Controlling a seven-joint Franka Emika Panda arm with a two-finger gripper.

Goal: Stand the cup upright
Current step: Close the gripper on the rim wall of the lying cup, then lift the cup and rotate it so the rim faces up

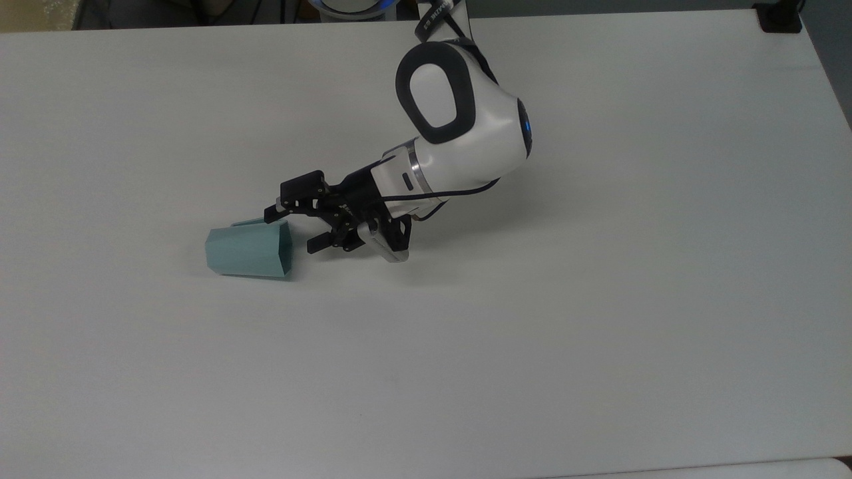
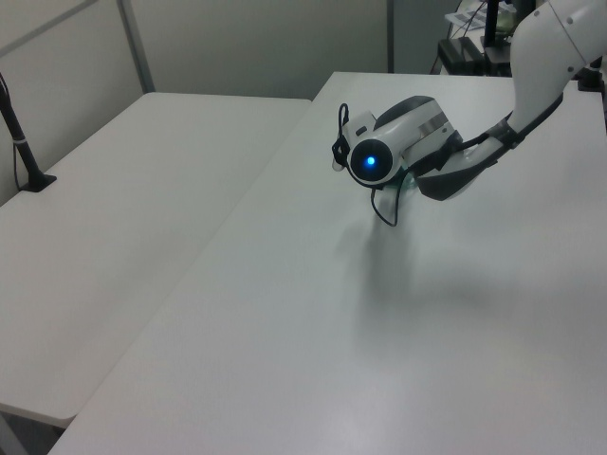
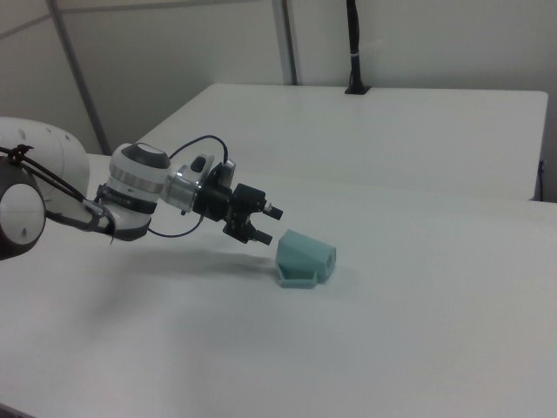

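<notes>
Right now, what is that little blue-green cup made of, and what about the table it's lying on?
The cup looks like plastic: one even pale teal colour, flat angular sides with crisp edges, and a dull, matte surface. The table seems to have a smooth white laminate or coated top, judging by its plain, even surface with soft shadows, though what lies underneath can't be told.

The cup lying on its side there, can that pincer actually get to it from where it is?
Probably yes. The pincer is open and right beside the open mouth of the cup, not yet touching it. The white table between them is bare, so nothing blocks the way.
</notes>
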